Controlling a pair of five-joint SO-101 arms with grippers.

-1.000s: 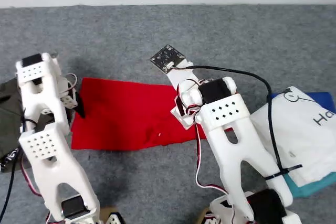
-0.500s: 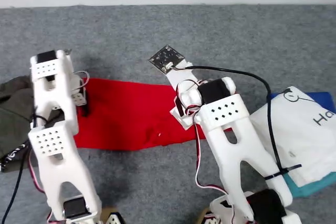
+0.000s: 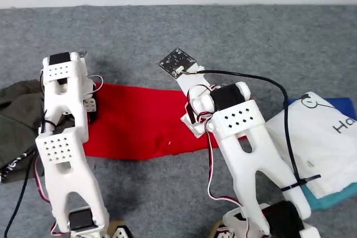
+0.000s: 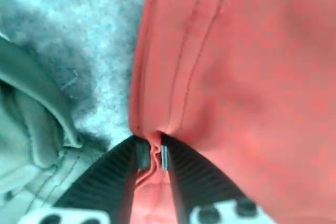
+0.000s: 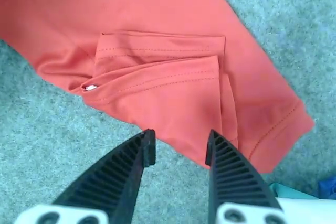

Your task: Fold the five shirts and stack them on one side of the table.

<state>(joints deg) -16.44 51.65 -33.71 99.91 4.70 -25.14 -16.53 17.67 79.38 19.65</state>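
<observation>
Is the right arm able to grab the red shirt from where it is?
Probably yes. The right gripper is open just above the folded edge of the red shirt, with nothing between them. The left gripper is shut on the shirt's other end, well out of the way.

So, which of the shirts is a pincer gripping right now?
The red shirt, spread between the arms: the left pincer is shut on its edge. The dark olive shirt beside it and the white one at the right lie free.
</observation>
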